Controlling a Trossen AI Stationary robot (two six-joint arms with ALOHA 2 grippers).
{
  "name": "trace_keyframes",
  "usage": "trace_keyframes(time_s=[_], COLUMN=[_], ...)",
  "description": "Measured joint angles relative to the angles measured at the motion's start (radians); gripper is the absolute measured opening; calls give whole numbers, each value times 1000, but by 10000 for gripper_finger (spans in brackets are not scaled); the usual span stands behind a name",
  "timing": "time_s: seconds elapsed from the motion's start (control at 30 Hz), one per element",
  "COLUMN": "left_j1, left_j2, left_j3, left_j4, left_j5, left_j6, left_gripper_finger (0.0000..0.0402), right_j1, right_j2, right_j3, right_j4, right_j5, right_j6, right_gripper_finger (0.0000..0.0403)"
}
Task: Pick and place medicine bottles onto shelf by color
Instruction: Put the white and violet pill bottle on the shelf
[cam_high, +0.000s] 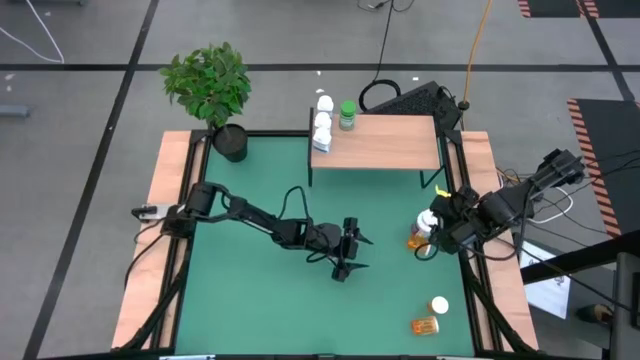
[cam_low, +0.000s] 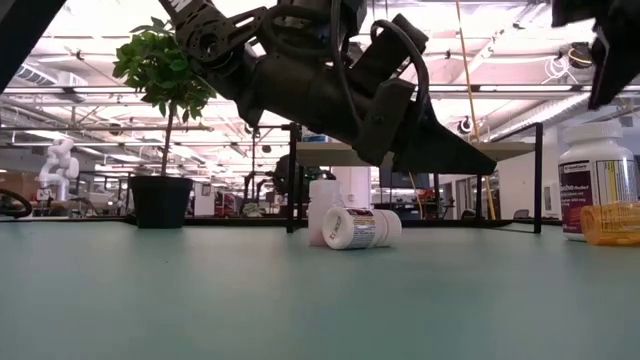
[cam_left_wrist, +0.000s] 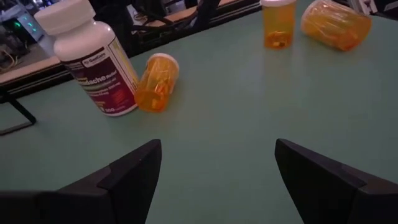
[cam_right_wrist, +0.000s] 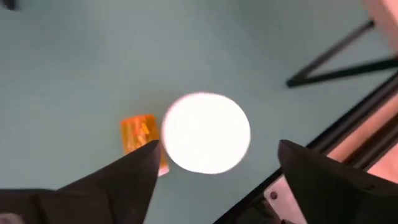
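Hovering my right gripper (cam_right_wrist: 214, 165) directly above a white-capped bottle (cam_high: 427, 222) near the right edge of the green mat (cam_high: 260, 300), fingers spread wide with the round white cap (cam_right_wrist: 206, 132) showing between them, not touching. An amber bottle (cam_right_wrist: 140, 140) lies on its side just beside that one. My left gripper (cam_high: 352, 250) hangs over the middle of the mat, fingers also spread wide and holding nothing; from its wrist I see a tall white bottle with a dark red label (cam_left_wrist: 93, 59) standing upright, an amber one (cam_left_wrist: 157, 82) lying against its base, and two more amber bottles (cam_left_wrist: 278, 23) farther off, one upright, one tipped. Nearer the mat's front right corner sit a white-capped bottle (cam_high: 439, 305) and an amber bottle on its side (cam_high: 424, 325), close together. The shelf (cam_high: 385, 142) stands at the back of the mat; white bottles (cam_high: 322, 125) cluster along its left end with a green-capped bottle (cam_high: 347, 115) just beside them. A potted plant (cam_high: 212, 85) stands at the back left corner.
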Motion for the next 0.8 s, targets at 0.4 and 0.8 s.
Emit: trace_keyframes(time_s=[0.4,0.8], left_j1=[4,14], left_j2=[-1,-1], left_j3=[0,0], left_j4=[40,36], left_j5=[0,-30], left_j6=[10,-57], left_gripper_finger=[317,317], right_j1=[-6,-16], right_j2=[-76,-74], right_j3=[-169,-178], right_j4=[168,325], right_j5=[11,12], right_j6=[12,-155], right_gripper_finger=[337,224])
